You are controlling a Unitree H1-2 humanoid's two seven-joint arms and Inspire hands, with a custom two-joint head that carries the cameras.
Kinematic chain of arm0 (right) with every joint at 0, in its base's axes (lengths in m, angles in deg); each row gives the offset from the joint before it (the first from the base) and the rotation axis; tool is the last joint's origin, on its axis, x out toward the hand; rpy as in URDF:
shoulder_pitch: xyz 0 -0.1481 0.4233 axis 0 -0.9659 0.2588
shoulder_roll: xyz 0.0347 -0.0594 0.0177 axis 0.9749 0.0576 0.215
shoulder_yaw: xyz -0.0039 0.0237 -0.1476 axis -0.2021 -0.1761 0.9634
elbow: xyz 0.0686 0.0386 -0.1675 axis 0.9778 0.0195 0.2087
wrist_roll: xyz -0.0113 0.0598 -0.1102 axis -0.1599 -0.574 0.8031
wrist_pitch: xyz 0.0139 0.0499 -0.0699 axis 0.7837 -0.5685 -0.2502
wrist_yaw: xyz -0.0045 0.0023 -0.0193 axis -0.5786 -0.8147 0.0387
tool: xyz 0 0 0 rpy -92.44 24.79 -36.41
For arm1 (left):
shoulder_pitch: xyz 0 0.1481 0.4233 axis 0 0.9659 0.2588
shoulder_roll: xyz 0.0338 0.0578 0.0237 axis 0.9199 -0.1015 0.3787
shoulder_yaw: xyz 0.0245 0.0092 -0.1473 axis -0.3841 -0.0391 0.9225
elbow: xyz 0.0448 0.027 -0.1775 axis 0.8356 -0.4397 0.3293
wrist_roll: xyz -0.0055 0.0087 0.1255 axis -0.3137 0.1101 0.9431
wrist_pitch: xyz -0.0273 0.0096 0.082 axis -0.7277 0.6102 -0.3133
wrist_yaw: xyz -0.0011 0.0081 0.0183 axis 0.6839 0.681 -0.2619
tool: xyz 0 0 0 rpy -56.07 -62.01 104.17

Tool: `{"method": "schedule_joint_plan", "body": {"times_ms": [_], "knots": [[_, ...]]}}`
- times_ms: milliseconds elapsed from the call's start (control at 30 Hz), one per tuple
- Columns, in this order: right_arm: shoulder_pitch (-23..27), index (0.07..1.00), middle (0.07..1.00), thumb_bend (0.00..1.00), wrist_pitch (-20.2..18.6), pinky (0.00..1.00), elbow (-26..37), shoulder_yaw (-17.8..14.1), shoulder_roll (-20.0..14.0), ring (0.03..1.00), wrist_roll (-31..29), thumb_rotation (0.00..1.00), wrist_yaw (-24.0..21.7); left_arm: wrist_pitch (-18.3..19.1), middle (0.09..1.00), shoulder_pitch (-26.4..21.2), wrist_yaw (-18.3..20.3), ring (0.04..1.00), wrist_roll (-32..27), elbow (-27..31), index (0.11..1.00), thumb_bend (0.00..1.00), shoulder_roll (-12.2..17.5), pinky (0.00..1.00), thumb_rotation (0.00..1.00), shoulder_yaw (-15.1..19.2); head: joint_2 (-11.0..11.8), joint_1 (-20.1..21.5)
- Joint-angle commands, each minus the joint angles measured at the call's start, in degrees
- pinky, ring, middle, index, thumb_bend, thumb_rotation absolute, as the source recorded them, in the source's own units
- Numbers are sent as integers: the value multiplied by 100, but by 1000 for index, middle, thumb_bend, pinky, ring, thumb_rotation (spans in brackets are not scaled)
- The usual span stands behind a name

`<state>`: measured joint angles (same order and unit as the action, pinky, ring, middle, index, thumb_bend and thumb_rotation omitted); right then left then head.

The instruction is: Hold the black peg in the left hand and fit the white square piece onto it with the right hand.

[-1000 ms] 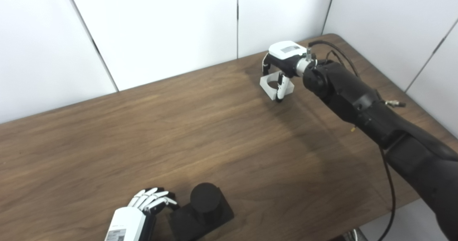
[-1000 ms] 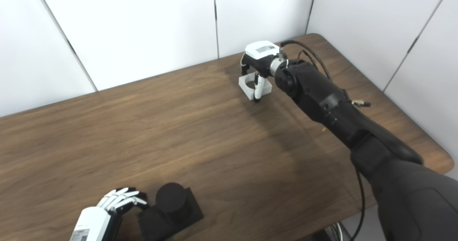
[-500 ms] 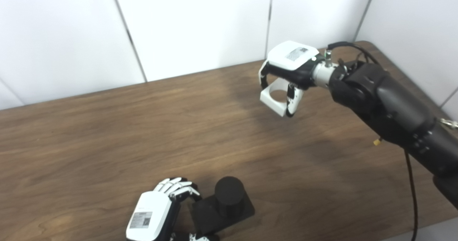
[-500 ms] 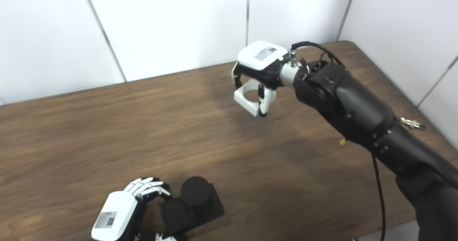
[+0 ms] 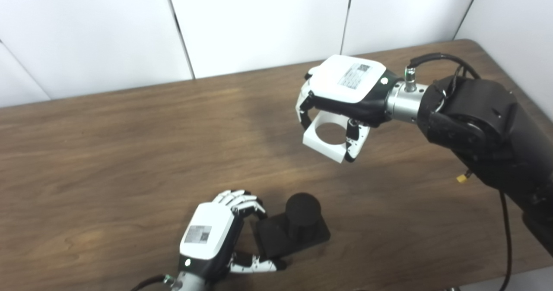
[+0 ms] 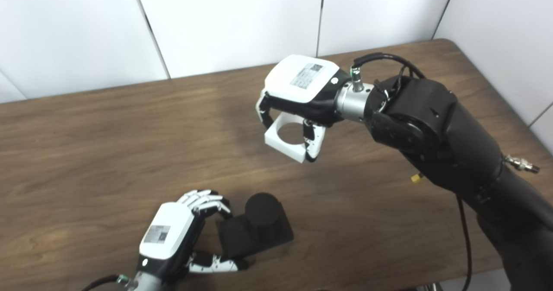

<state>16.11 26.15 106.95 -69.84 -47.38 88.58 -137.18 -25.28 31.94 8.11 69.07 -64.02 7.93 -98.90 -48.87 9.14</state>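
The black peg (image 5: 302,209), a round post on a square black base, stands on the brown table near its front edge. My left hand (image 5: 216,235) grips the base from its left side, fingers on the far edge and thumb on the near edge. My right hand (image 5: 341,92) is shut on the white square piece (image 5: 326,142), which has a round hole. It holds the piece in the air above the table, up and to the right of the peg. The piece also shows in the right eye view (image 6: 287,140), as does the peg (image 6: 261,213).
The wooden table (image 5: 108,153) runs to white wall panels at the back. Its right edge (image 5: 497,49) curves round at the far corner. A black cable (image 5: 505,239) hangs from my right arm by the table's front right edge.
My right hand has lifted the white square piece off the table's far end and carried it toward the peg. My left hand has stayed at the peg's base. The camera has also shifted.
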Motion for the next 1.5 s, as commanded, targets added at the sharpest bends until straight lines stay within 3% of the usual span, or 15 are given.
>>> {"method": "schedule_joint_plan", "body": {"times_ms": [0,200,533,1467], "knots": [[261,483,727,523,-231,887,360,-142,69,812,-15,130,-213,34,735,-31,228,811,149,-86,484,523,-46,834,51,-124,-59,-2],[99,483,731,523,-341,882,782,-95,407,820,25,129,-703,69,737,-59,295,813,177,-66,484,523,-59,838,51,-119,-110,13],[-183,484,734,523,-391,895,919,22,793,830,240,130,-1161,75,736,-71,374,811,157,21,484,523,-62,836,51,-99,-245,23],[-559,483,744,523,-261,881,821,134,957,837,182,130,-1035,143,738,-101,472,815,174,87,484,523,-103,846,52,-112,-327,-43]]}}
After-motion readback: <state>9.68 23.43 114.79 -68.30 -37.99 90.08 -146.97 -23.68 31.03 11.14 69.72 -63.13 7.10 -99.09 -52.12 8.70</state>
